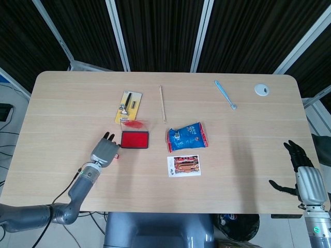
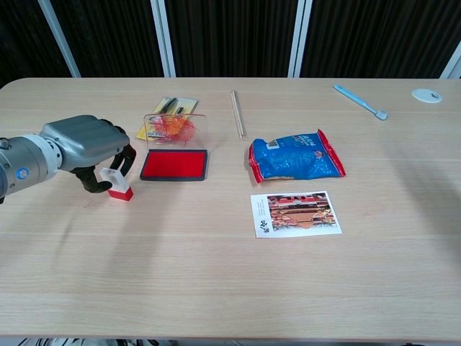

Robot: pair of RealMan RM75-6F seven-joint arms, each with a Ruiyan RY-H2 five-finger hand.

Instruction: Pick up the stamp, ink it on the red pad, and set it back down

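The stamp [image 2: 117, 186], a small white block with a red base, stands on the table just left of the red ink pad [image 2: 173, 164], leaning slightly. My left hand [image 2: 83, 143] curls over its top, thumb on one side and fingers on the other. In the head view only a red sliver of the stamp [image 1: 117, 154] shows beside the left hand [image 1: 104, 151], next to the red ink pad [image 1: 135, 140]. My right hand [image 1: 302, 175] hangs above the table's right front corner, fingers spread, holding nothing.
Behind the pad stands its clear lid [image 2: 173, 126], then a yellow card with a tool [image 1: 128, 105]. A thin stick [image 1: 162, 104], a blue snack bag [image 2: 295, 156] and a photo card [image 2: 296, 213] lie mid-table. A blue toothbrush [image 1: 225, 94] and a white disc [image 1: 262, 90] lie far right.
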